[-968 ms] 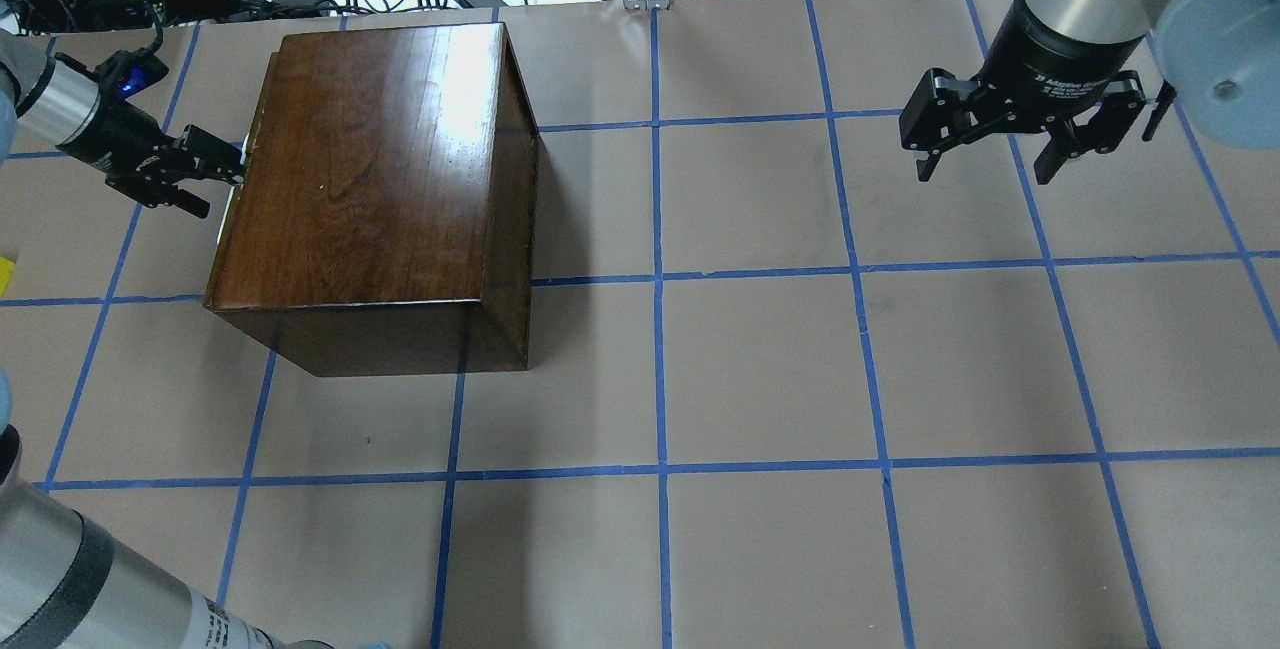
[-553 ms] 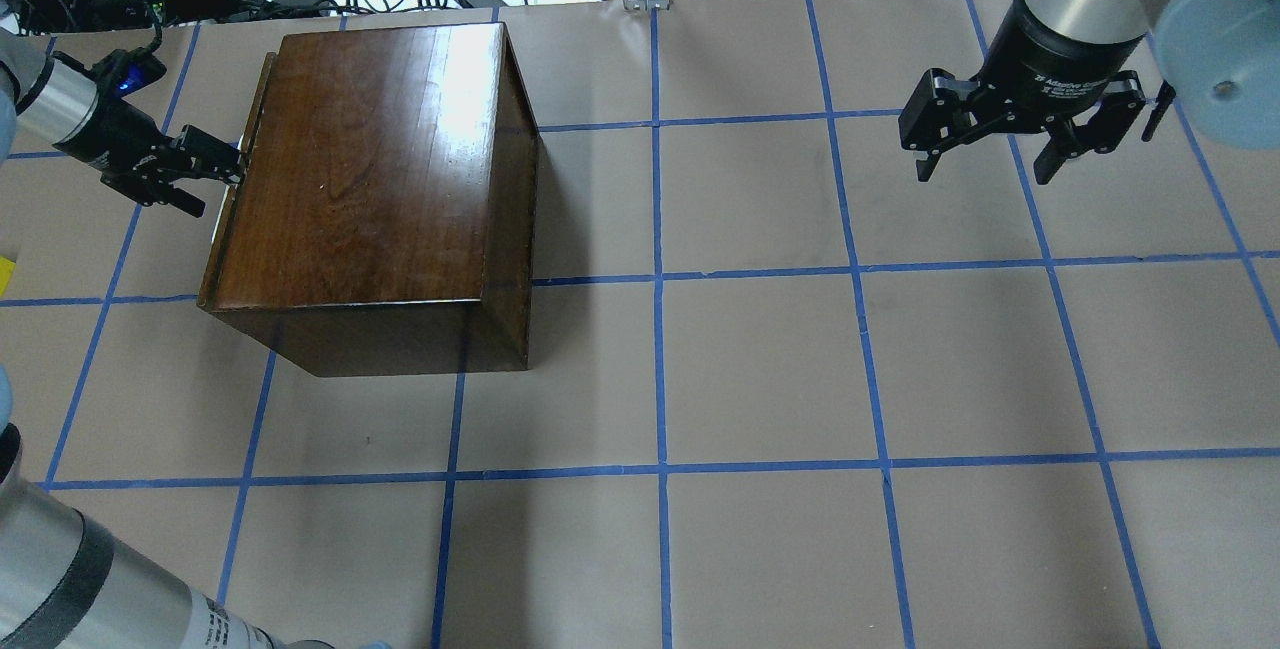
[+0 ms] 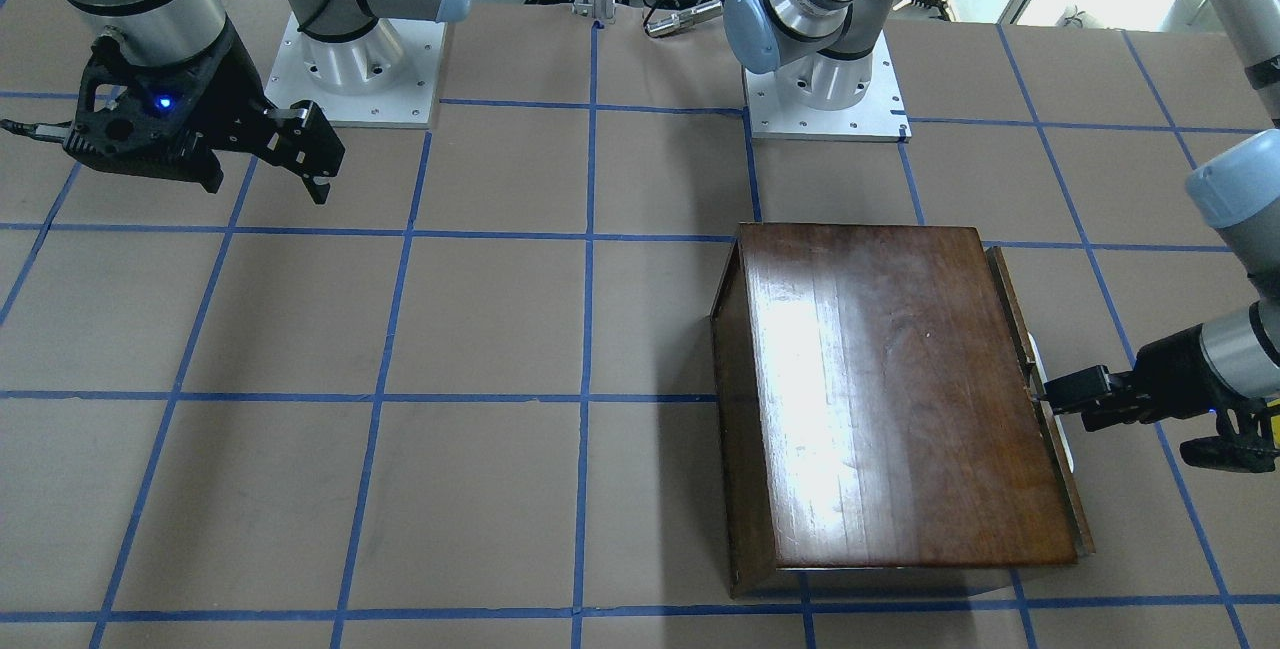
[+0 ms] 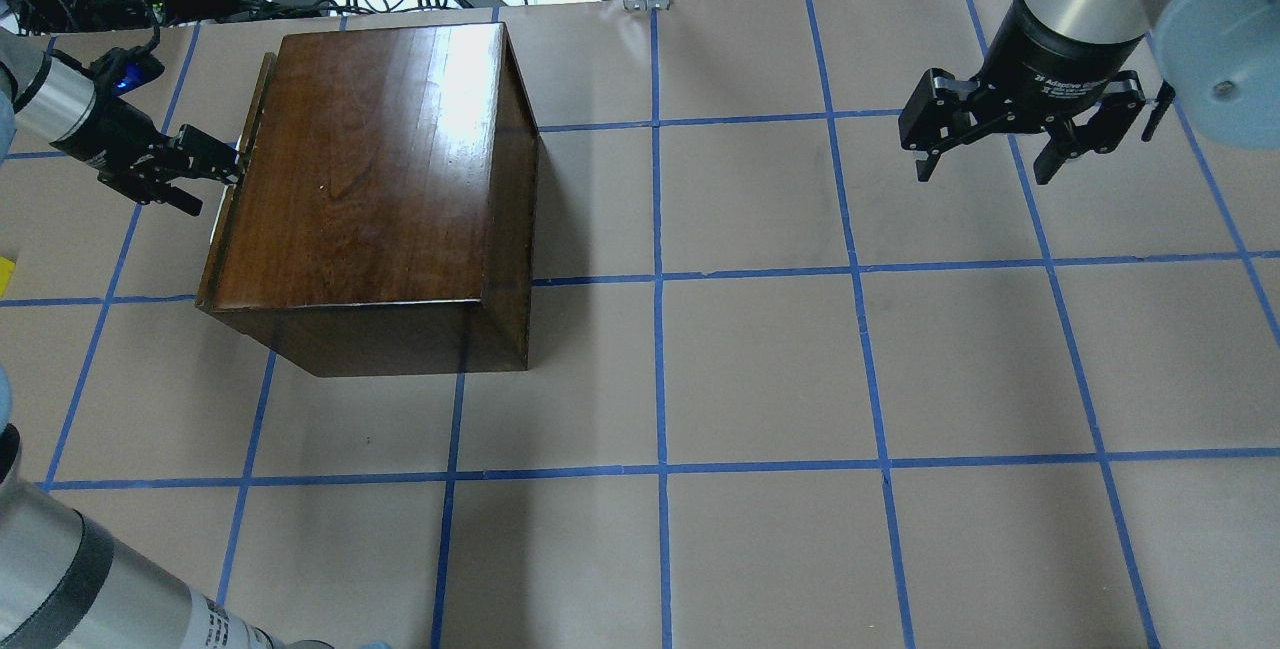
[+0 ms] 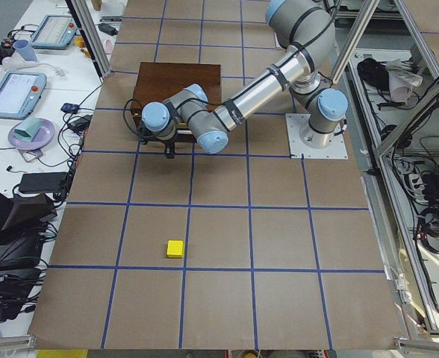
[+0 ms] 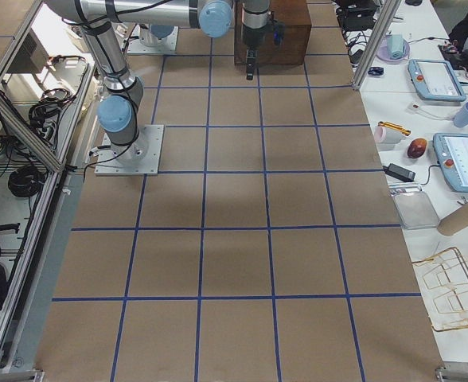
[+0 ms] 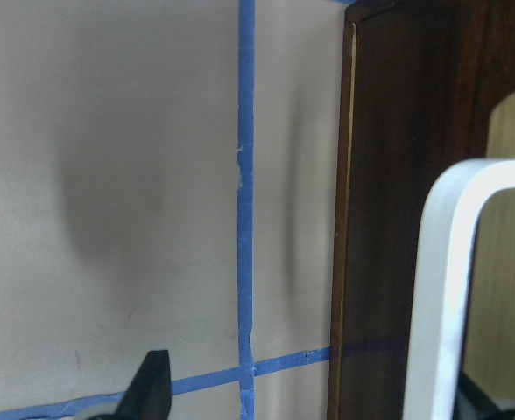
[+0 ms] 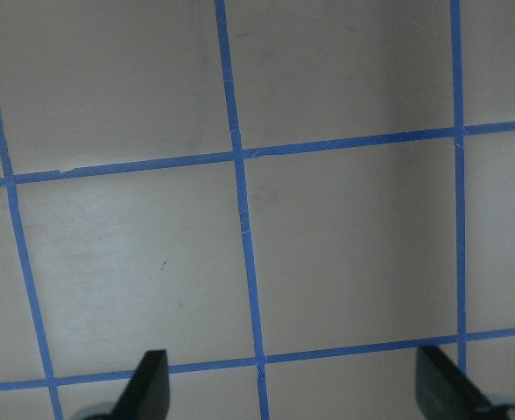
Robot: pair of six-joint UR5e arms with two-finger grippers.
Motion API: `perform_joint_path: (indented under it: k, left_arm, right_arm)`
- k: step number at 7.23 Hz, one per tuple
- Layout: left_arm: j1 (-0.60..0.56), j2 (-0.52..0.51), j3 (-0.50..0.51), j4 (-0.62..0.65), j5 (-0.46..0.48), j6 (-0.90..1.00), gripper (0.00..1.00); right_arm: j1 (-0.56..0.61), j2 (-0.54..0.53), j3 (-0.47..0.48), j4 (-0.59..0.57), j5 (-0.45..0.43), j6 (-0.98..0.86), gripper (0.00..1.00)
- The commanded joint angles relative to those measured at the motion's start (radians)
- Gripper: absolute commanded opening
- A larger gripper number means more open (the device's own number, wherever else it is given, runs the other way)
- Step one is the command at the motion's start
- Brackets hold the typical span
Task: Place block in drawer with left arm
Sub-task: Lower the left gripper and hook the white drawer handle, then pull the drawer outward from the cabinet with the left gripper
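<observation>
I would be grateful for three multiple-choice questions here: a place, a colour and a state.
1. Where is the small bright yellow cube? A) on the brown table, apart from the glossy dark-brown wooden box; B) atop that box; C) on the floor.
2. What colour are the tape lines? A) red; B) blue; C) green.
3. The black right gripper is: A) shut on the cube; B) fully shut; C) open, empty.
Answers: A, it lies alone; B, lines look blue; C, fingers spread over bare table.
</observation>
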Motion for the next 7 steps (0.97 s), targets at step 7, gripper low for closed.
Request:
perform_joint_path:
  k: [7]
  left_arm:
    - [0.000, 0.002, 0.005, -0.003, 0.007, 0.091, 1.00]
  right_arm:
    - [0.000, 0.000, 0.000, 0.000, 0.000, 0.000, 1.00]
